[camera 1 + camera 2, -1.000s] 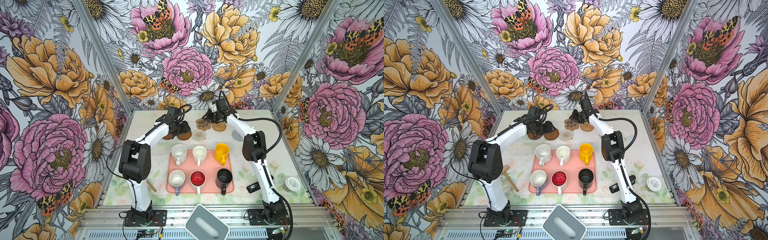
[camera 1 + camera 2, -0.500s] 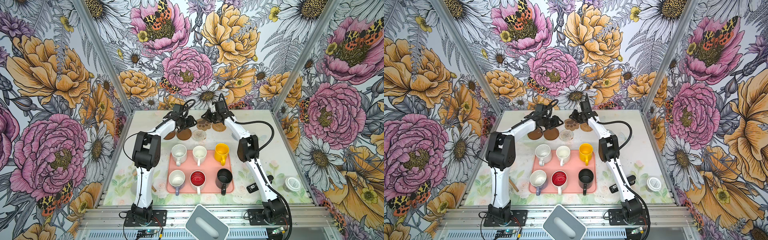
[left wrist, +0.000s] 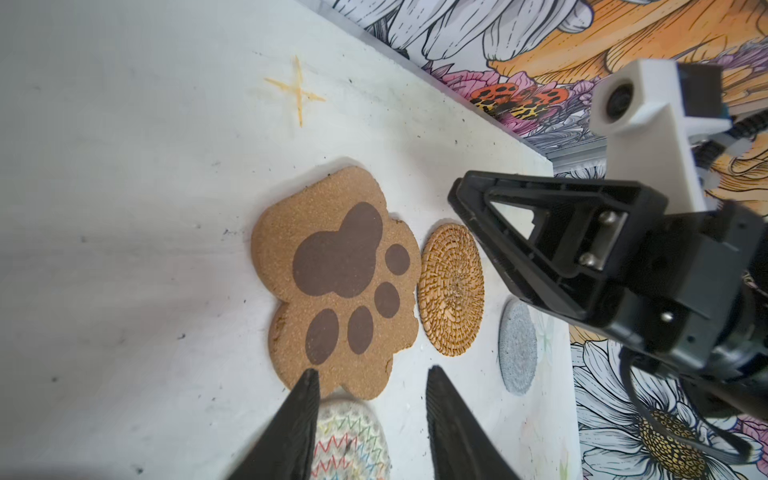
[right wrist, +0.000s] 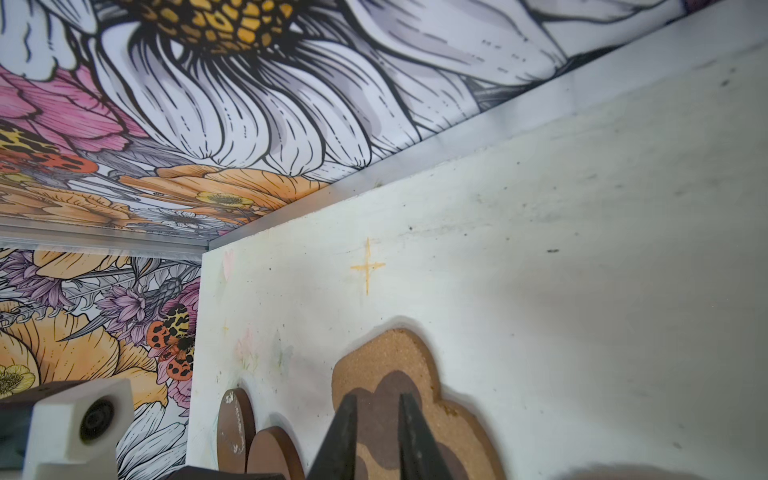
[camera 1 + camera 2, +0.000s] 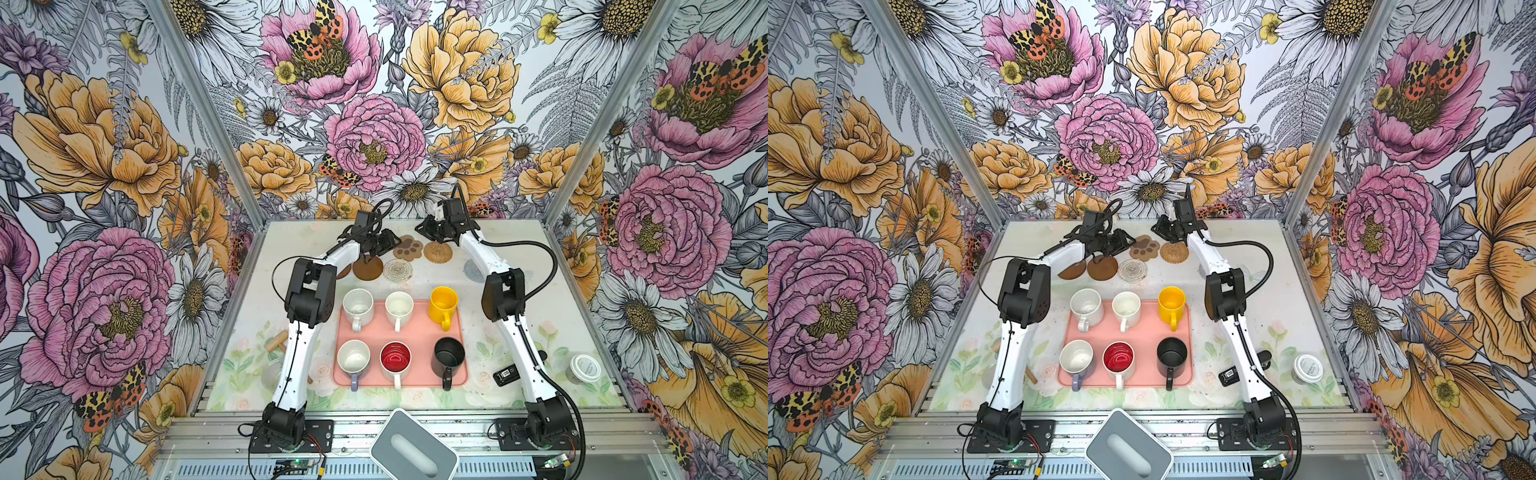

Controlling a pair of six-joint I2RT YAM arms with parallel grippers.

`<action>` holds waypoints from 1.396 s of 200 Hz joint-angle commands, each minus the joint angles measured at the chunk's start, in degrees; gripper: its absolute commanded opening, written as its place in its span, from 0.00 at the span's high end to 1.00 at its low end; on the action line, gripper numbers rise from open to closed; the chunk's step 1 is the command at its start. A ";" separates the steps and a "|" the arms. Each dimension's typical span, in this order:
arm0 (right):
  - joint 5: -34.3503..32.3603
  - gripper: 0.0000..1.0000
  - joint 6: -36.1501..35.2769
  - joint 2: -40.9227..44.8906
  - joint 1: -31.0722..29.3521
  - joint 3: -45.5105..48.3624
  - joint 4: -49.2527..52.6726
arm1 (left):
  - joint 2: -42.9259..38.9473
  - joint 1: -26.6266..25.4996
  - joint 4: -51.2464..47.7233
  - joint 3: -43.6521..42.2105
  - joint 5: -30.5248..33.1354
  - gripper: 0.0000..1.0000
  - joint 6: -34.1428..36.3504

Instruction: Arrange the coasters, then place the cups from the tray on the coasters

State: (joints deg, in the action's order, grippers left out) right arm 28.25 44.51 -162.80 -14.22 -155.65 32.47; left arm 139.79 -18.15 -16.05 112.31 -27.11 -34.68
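As both arms reach to the far end of the table, both top views show the pink tray lying near the front, its long side running left to right. Six cups stand upright on it in two rows. In the back row are a white cup, a second white cup and a yellow cup. In the front row are a lavender cup, a red-inside cup and a black cup. Every handle points to the front edge. Behind the tray lie the coasters: one brown disc right beside a second brown disc, a whitish round, the paw coaster, the rattan round and, off to the right, a grey-blue round. The left gripper hangs just left of the paw coaster, and the right gripper hangs by its far side. In the left wrist view the left gripper's jaws stand apart with nothing between them, their tips over the paw coaster's edge near the whitish round. The paw's toes point at the rattan round, which lies just beside it, and the grey-blue round lies past that. In the right wrist view the right gripper has only a thin gap between its jaws and holds nothing. The paw coaster shows under them.
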 commanded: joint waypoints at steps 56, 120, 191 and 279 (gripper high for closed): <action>1.86 0.80 -0.53 -1.71 0.45 0.66 -0.56 | 2.72 0.03 0.02 4.12 0.61 0.56 -0.04; 2.25 0.81 -0.13 -2.96 0.47 0.69 -0.56 | 6.13 0.50 -2.66 8.18 0.80 0.56 0.57; 2.31 0.81 0.65 -4.00 0.47 0.66 -0.48 | 7.54 0.71 -3.77 8.85 2.08 0.56 0.95; 4.26 0.82 2.07 -2.40 0.47 6.19 -0.39 | 10.54 0.49 -5.21 11.41 0.59 0.56 1.02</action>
State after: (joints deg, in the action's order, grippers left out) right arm 31.57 46.09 -165.49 -13.37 -152.18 30.13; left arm 148.35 -17.72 -19.49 122.23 -26.46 -34.54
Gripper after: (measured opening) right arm 0.182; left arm 0.443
